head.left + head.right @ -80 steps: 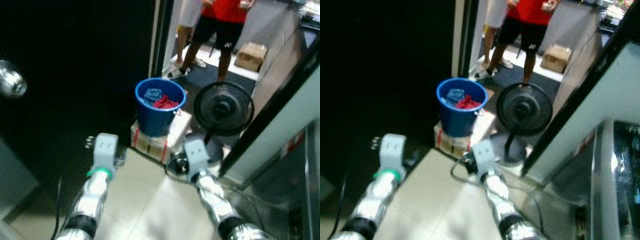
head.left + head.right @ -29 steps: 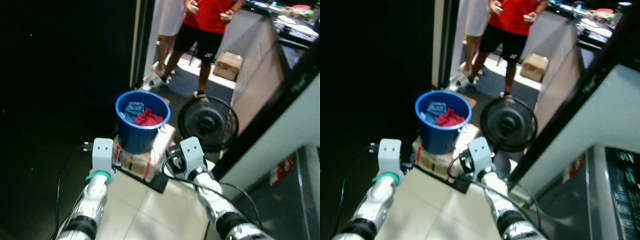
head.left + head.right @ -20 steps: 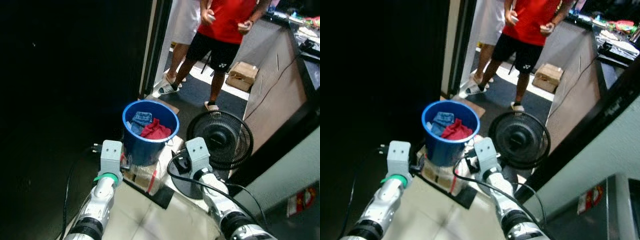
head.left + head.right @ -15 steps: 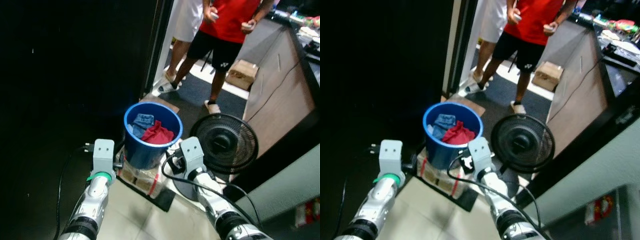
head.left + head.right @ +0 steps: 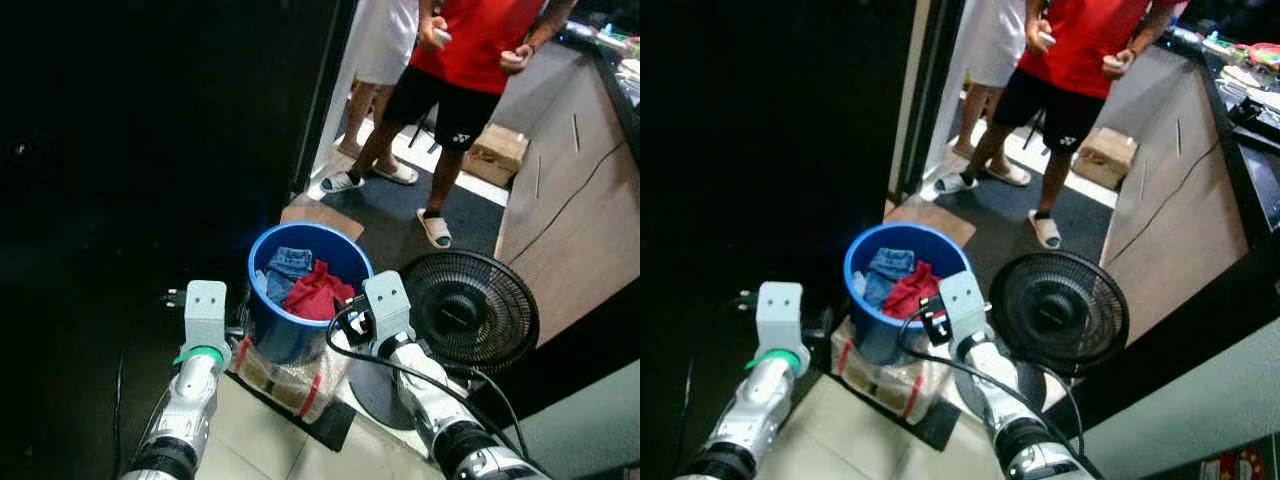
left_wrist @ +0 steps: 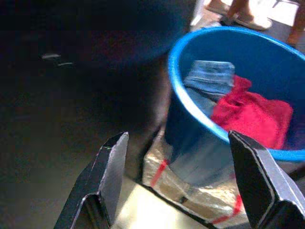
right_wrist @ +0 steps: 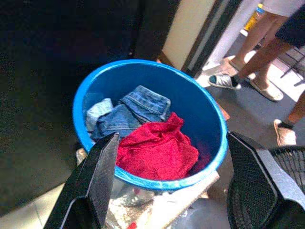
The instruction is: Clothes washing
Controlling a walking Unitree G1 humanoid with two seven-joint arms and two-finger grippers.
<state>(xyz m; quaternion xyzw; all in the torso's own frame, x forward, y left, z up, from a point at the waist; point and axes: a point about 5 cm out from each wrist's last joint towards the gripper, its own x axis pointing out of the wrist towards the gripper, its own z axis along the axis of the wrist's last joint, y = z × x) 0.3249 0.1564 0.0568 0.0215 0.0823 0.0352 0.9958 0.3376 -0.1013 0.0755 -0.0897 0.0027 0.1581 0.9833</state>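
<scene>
A blue bucket [image 5: 262, 318] stands on a plastic-wrapped cardboard box [image 5: 285, 372] with red tape. Inside it lie blue jeans [image 7: 136, 109] and a red garment [image 7: 159, 149]. My left gripper [image 6: 177, 136] is open, just outside the bucket's wall on its left side, level with the rim. On the other side my right gripper [image 7: 174, 136] is open too and looks down into the bucket from above its near rim. From the head views, both wrists [image 5: 205, 308] flank the bucket.
A black floor fan [image 5: 468, 312] stands right beside the bucket on the right. Two people [image 5: 470, 70] stand in the doorway behind. A dark wall [image 5: 140, 150] fills the left, and a wooden counter [image 5: 570, 200] runs along the right. A small carton [image 5: 498, 152] lies on the floor.
The whole view has shifted as I move in. The bucket now lies closer, between my two wrists, and the fan sits nearer my right arm.
</scene>
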